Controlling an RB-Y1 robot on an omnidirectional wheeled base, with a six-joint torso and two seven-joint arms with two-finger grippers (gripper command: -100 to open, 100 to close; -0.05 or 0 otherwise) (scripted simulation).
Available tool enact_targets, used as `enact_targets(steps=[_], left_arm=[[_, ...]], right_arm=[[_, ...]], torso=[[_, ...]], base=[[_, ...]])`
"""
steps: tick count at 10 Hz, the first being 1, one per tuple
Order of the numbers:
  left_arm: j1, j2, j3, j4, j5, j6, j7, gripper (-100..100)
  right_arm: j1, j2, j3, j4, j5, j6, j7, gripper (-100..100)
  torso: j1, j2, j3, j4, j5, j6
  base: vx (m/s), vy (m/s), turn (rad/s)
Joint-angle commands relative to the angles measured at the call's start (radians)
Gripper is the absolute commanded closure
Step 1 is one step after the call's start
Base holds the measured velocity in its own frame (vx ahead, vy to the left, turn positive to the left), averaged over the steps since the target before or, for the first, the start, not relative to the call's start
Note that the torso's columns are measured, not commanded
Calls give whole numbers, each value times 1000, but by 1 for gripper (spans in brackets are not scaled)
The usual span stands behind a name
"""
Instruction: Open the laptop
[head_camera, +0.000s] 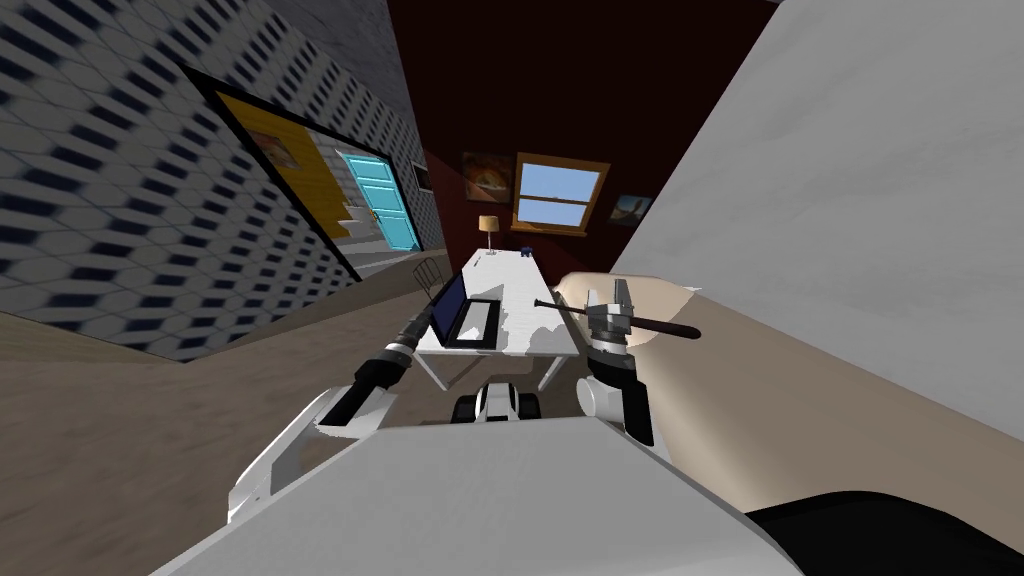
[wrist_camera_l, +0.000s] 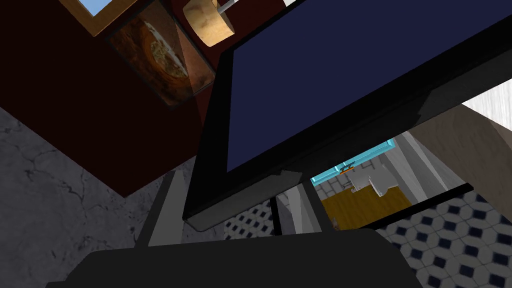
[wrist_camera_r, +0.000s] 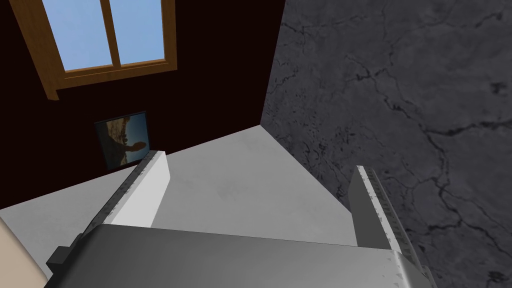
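Observation:
A black laptop (head_camera: 470, 315) stands open on the near left part of a white table (head_camera: 535, 300), its lid raised along the left side and its dark blue screen (wrist_camera_l: 350, 75) facing the table. My left arm reaches to the lid's near edge. The left gripper (wrist_camera_l: 227, 192) is open, and the lid's lower corner lies between its fingers (wrist_camera_l: 165, 215); the lid covers the tip of the other finger. My right gripper (head_camera: 612, 300) is raised to the right of the table, open with nothing between its fingers (wrist_camera_r: 140, 195).
A lamp (head_camera: 488, 225) and a small dark blue object (head_camera: 525, 250) stand at the table's far end. A chair (head_camera: 430, 270) is left of the table. A beige rounded piece of furniture (head_camera: 665, 300) with a dark rod (head_camera: 650, 324) across it lies close on the right.

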Motion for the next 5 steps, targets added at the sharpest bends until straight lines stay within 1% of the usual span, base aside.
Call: enact_targets(steps=[1, 2, 4, 5], left_arm=[[2, 23, 7, 17, -45, -12, -46, 100], [1, 38, 14, 28, -77, -22, -77, 100], [1, 53, 20, 39, -109, -31, -108, 100], [0, 67, 26, 50, -141, -40, -138, 100]], right_arm=[[0, 0, 0, 0, 0, 0, 0, 0], [0, 0, 0, 0, 0, 0, 0, 0], [0, 0, 0, 0, 0, 0, 0, 0], [0, 0, 0, 0, 0, 0, 0, 0]], torso=[[-4, -1, -1, -2, 0, 1], [-5, -3, -2, -2, -1, 3], [-1, -5, -3, -2, 0, 3], [3, -4, -3, -1, 1, 1]], base=[[-7, -151, 3], [-17, -174, -14], [-27, -132, -17], [-22, -122, -35]])
